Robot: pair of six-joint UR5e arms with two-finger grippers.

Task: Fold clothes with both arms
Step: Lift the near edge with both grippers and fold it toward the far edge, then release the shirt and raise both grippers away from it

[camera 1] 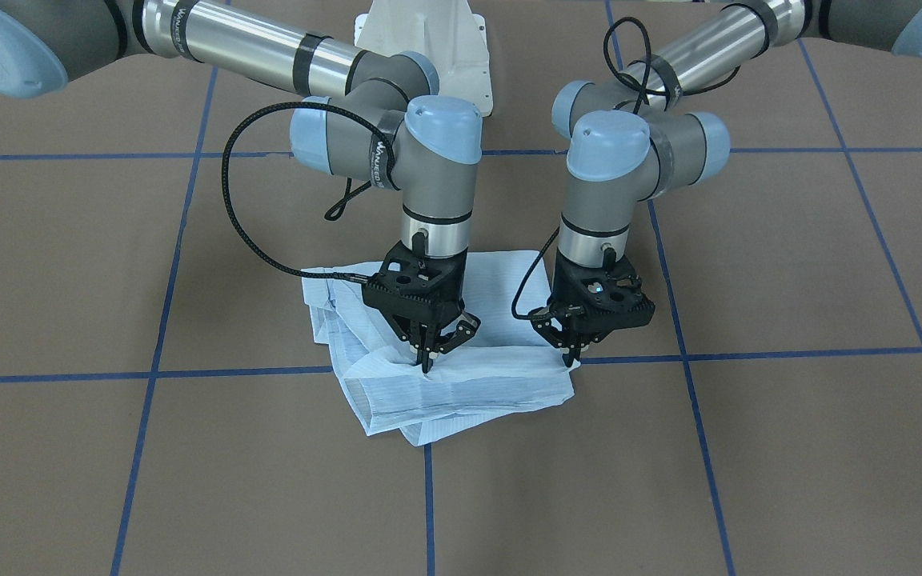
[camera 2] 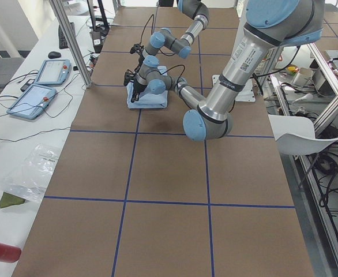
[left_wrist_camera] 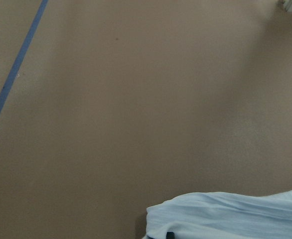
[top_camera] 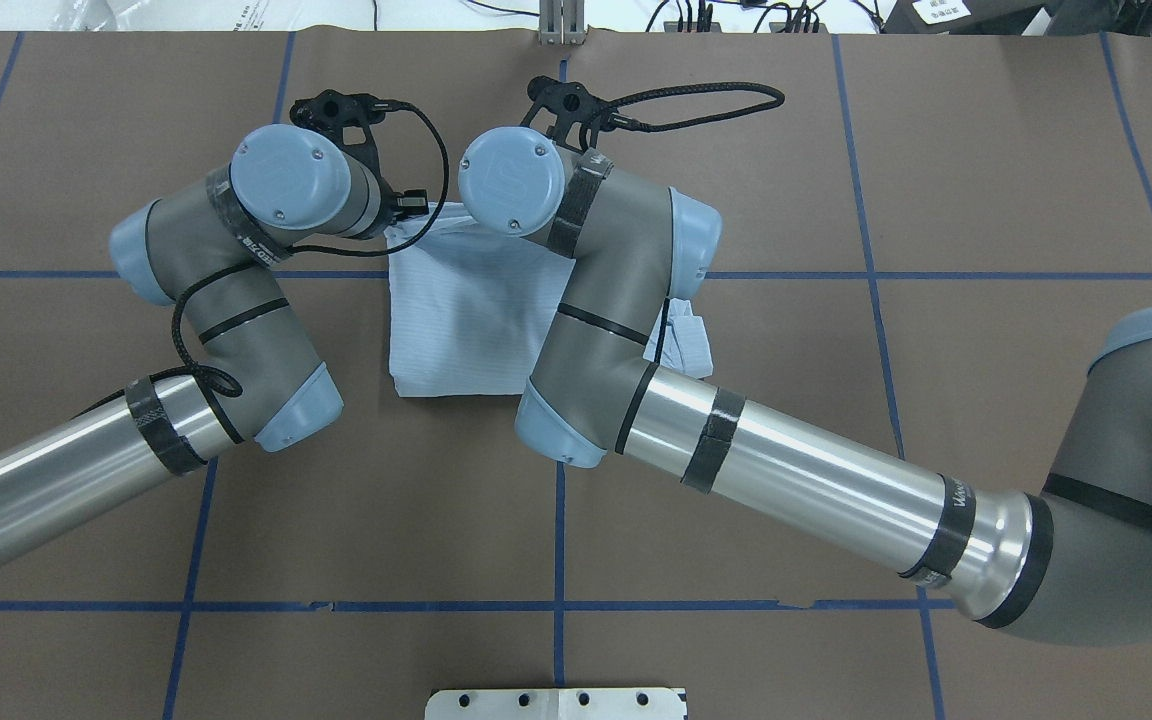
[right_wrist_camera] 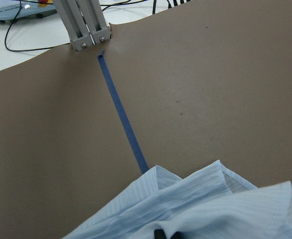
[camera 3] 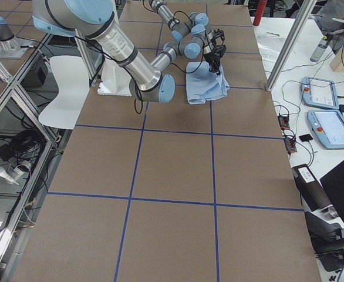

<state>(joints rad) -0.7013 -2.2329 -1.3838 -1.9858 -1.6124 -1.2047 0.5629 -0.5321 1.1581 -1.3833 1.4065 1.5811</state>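
1. the shirt (camera 1: 477, 392) lies in a rough, already partly folded rectangle on the bench (camera 1: 789, 448), over a crossing of the blue tape lines (camera 1: 229, 374), with loose layers poking out on its right side.
2. both arms reach over it to its far edge.
3. the left end effector (camera 1: 571, 354) sits at the far-left corner. its fingers are drawn together, and it looks pinched on the corner of the cloth.
4. the right end effector (camera 1: 427, 356) sits further right along the same edge. its fingers are closed into a puckered ridge of fabric, so it seems to have hold of the top layers.
5. the step in hand looks like laying a fold down at the far edge, ready to let it go.
6. to do it well, both grips should let go of all the layers. the right wrist view shows several layers bunched, so a thin layer could slip out.
7. open both grippers and let the cloth go.
8. leave it lying at the far edge, moving the arms away only once the cloth rests flat.
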